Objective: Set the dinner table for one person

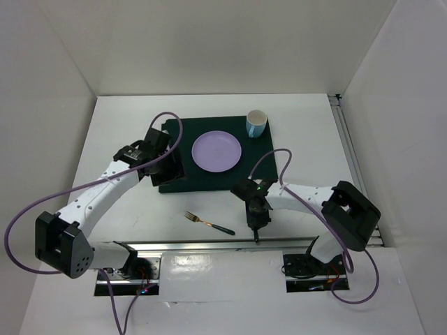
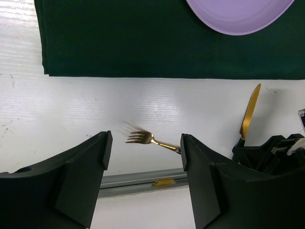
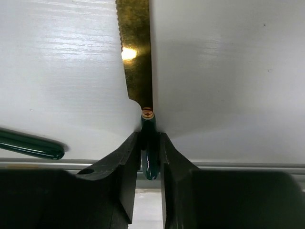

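Top view: the desk [image 1: 126, 125] is spreading out under both arms. Beyond the right pincer [image 1: 256, 225] the green mat [image 1: 188, 180] is carrying the purple plate [image 1: 217, 151], and the cup [image 1: 256, 124] is sitting at the mat's far corner. The fork [image 1: 208, 222] is lying off the mat, just left of that pincer. You're not getting what it's gripping here. My call: mat, plate and cup done, cutlery left.

Left wrist: the left pincer [image 2: 143, 152] is hanging wide and holding nothing, with the fork showing beyond its gap. The knife [image 2: 250, 112] is lying off to its right on bare desk, tip pointing at the mat.

Right wrist: only here you're seeing the grip. The right pincer is squeezing narrow on the knife's green handle, gold blade running ahead. Whether it's lifting, can't tell. Plate and cup aren't showing.
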Action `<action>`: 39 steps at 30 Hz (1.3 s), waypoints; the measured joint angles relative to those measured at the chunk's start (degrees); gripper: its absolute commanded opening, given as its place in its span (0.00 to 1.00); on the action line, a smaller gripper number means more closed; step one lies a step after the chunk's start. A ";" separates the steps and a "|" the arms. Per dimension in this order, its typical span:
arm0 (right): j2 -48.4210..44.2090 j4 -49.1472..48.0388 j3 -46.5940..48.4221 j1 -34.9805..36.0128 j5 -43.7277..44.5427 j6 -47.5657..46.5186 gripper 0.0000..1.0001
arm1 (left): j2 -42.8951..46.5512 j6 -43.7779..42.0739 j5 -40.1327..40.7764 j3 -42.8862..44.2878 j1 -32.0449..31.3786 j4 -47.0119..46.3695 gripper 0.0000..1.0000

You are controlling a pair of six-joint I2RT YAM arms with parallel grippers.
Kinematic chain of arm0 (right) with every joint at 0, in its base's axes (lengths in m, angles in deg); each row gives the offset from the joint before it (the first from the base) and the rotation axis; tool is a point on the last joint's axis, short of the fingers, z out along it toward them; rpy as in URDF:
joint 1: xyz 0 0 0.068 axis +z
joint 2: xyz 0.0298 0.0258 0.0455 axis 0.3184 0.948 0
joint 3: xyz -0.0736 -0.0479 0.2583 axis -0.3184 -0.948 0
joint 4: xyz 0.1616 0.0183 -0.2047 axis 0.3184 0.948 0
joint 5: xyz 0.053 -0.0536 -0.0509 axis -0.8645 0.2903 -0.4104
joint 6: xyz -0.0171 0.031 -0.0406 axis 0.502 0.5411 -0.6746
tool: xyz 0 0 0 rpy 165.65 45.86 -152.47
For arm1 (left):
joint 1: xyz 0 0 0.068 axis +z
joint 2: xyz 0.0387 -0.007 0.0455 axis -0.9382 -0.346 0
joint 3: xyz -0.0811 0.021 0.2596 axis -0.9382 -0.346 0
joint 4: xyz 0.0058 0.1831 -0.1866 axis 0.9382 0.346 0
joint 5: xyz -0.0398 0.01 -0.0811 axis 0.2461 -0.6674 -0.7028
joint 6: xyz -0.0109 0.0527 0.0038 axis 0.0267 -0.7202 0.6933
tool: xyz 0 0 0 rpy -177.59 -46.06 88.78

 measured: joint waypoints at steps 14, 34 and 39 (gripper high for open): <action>-3.04 9.01 10.56 -0.76 6.16 -2.40 0.00 | 1.03 -1.20 1.95 1.68 0.00 -0.28 0.72; 12.09 -4.13 24.22 -24.92 2.25 -24.44 0.00 | 3.15 0.13 3.91 3.63 -0.87 1.40 0.64; 14.45 -5.57 26.05 -25.90 0.96 -25.79 0.00 | 2.84 0.15 3.91 3.61 -1.03 1.40 0.64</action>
